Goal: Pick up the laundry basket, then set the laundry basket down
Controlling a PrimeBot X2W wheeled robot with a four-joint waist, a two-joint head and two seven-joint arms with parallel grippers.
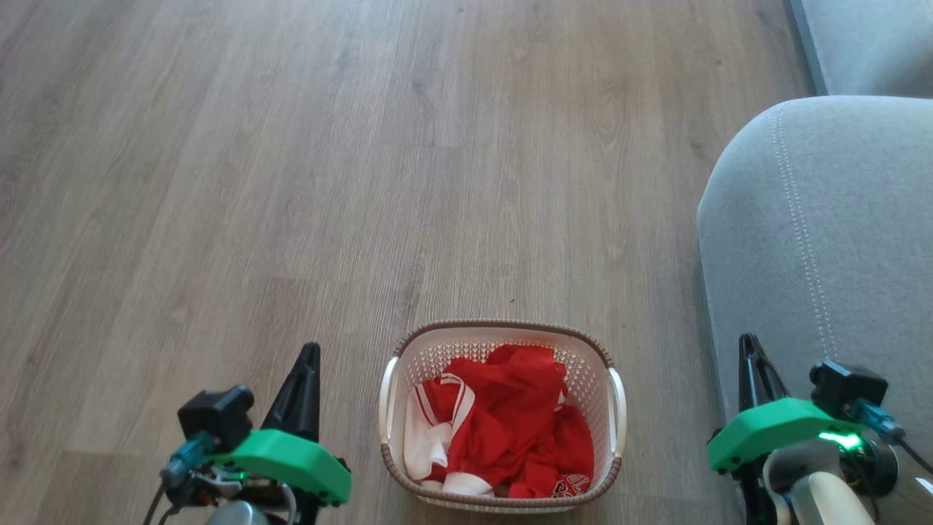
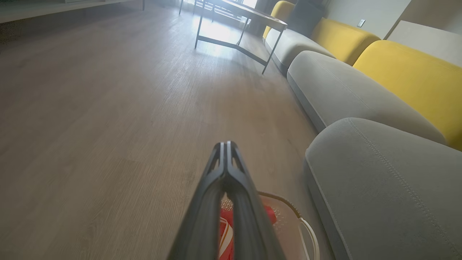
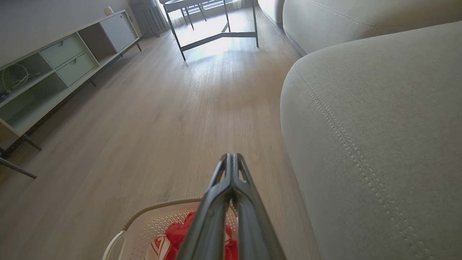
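The laundry basket (image 1: 594,364), white perforated plastic with a brown rim and white side handles, stands on the wood floor at the bottom centre of the head view. Red and white clothes (image 1: 510,430) lie in it. My left gripper (image 1: 310,354) hangs to the basket's left with its fingers pressed together, empty. My right gripper (image 1: 747,346) is to the basket's right, next to the sofa arm, also shut and empty. Below the shut fingers, the left wrist view catches the basket (image 2: 288,225) behind my left gripper (image 2: 225,144), and the right wrist view catches the basket (image 3: 148,224) under my right gripper (image 3: 231,156).
A grey sofa (image 1: 824,240) rises close at the right, with yellow back cushions (image 2: 408,68). A metal-legged table (image 3: 213,21) stands far ahead. A low shelf unit (image 3: 54,68) lines the left wall. Open wood floor (image 1: 291,182) stretches ahead and left.
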